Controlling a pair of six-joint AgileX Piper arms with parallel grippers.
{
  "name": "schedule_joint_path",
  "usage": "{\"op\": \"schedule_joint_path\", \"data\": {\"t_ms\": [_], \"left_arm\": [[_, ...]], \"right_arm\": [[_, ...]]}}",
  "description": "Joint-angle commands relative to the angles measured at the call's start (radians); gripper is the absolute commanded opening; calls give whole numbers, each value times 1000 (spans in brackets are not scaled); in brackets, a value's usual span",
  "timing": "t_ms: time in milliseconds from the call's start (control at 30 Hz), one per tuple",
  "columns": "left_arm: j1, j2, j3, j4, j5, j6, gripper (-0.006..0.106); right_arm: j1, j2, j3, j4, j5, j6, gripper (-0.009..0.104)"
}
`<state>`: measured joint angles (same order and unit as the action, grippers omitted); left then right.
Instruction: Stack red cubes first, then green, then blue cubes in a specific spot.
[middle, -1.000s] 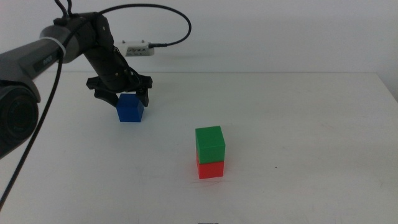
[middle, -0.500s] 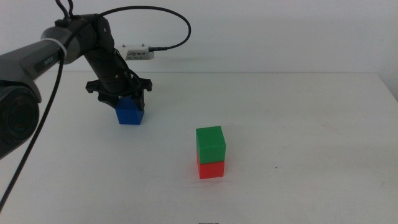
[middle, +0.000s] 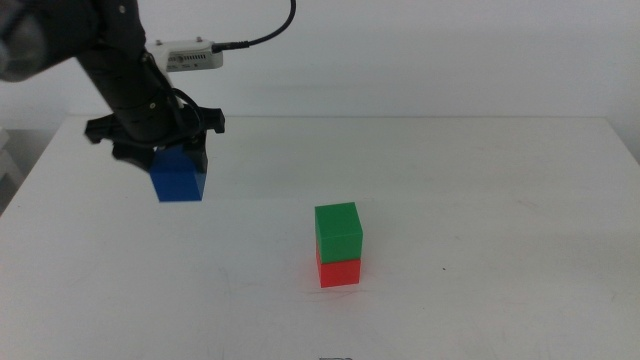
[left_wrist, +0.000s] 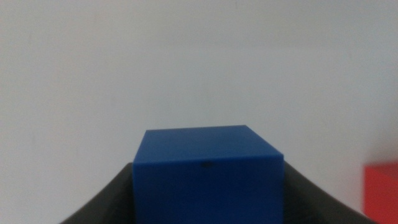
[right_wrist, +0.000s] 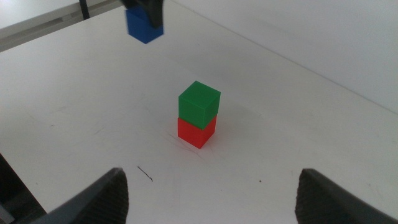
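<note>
Left gripper (middle: 165, 152) clamped around blue cube (middle: 179, 178), cube between its jaws, aloft.

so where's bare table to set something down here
Bare white table lies right of the green cube on the red cube, and in front of them. Crowded only at far left, where the left gripper holds the blue cube.

L gripper (middle: 160, 152) holds blue cube (middle: 179, 176) aloft.
</note>
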<state>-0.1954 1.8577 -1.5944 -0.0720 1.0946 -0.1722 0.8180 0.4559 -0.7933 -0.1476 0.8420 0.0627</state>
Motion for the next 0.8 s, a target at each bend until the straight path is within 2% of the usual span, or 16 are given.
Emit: {"op": "schedule_joint_path", "data": {"t_ms": [0,133,200,467,767], "left_arm": [[-45,-157,46,25,-8,-132,4],[-165,-233,43,130,60,-323,4],[-218,-232,15,153,89,-378,4],[-422,-116,-121,162,102,-482,11],[-503,23,-272,158,140,-518,12]], "right_arm": [[-6,10,-24,-23,-69,-10,87],[-6,10,-24,-23,-69,-10,87],[-6,10,-24,-23,-69,-10,87],[-6,10,-24,-23,-69,-10,87],[-6,10,-24,-23,-69,-10,87]]}}
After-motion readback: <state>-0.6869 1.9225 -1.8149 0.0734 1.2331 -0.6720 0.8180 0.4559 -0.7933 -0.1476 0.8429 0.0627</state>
